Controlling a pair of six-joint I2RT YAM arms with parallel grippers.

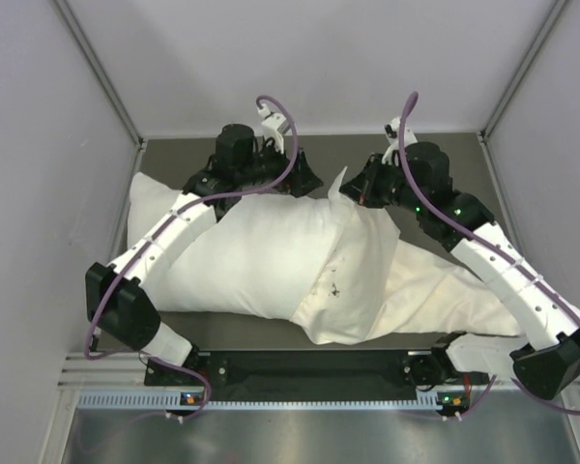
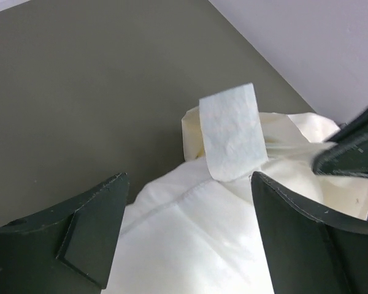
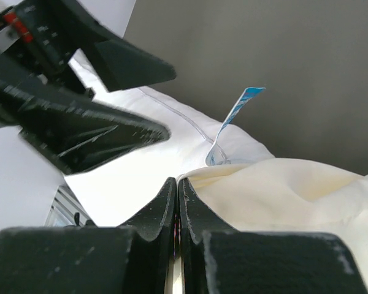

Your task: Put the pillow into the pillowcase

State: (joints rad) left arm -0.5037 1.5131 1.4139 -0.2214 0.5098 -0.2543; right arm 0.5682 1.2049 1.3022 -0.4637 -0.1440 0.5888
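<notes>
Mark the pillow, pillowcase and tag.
pillow [image 1: 242, 261], top view, bare left half.
pillowcase [image 1: 367, 271], top view, part over the pillow.
tag [image 2: 230, 131], left wrist view, its middle.

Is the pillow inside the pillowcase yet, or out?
Partly in. The pillowcase sleeves only the right end of the pillow; its left half lies bare in the top view.

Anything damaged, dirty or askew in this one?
There is a small dark mark on the pillowcase, near its left edge in the top view. It may be a stain or a loose thread, but it is too small to tell. The pillowcase lies wrinkled and slanted over the right end of the pillow. Nothing else stands out.
</notes>
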